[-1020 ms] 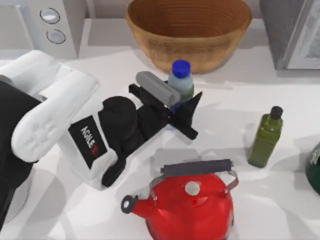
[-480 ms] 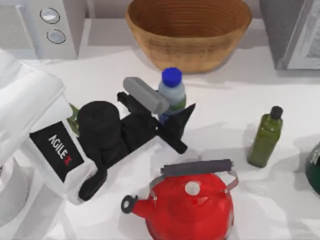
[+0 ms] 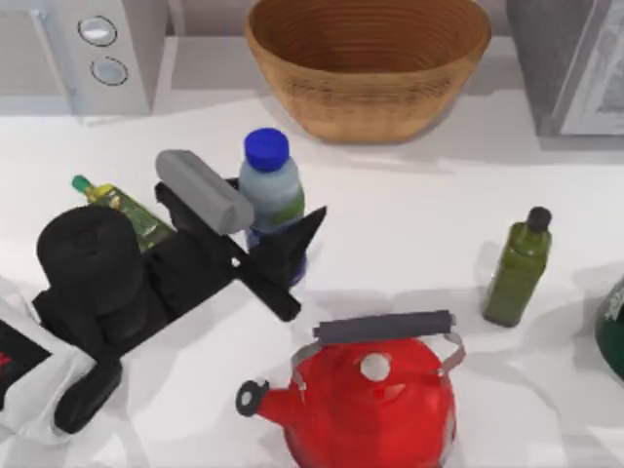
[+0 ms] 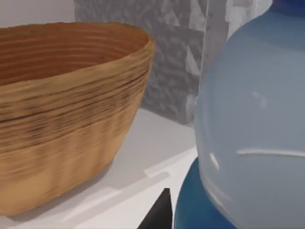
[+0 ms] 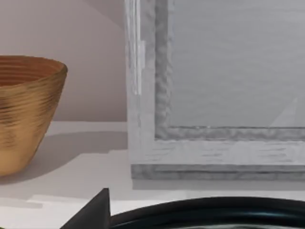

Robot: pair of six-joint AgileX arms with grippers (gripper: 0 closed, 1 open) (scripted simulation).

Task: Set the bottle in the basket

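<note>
The bottle (image 3: 271,187), clear with a blue cap and dark blue base, stands upright in my left gripper (image 3: 268,232), which is shut on its lower body left of the table's middle. In the left wrist view the bottle (image 4: 252,133) sits very close. The wicker basket (image 3: 368,109) stands at the back centre, beyond the bottle and to its right, apart from it. It appears as the basket (image 4: 62,109) in the left wrist view and the basket (image 5: 21,109) in the right wrist view. A dark edge of my right gripper (image 5: 93,213) lies low in the right wrist view.
A red kettle (image 3: 375,395) stands in front of the bottle. An olive-green bottle (image 3: 517,268) is at the right, and a yellow-green oil bottle (image 3: 122,207) lies behind my left arm. A white appliance (image 3: 88,49) and a grey one (image 3: 570,58) flank the basket. A dark green object (image 3: 612,327) sits at the right edge.
My left arm has drawn back to the left with the bottle in its grip, away from the basket. The bottle looks larger, so it has risen. The oil bottle has come into sight.
</note>
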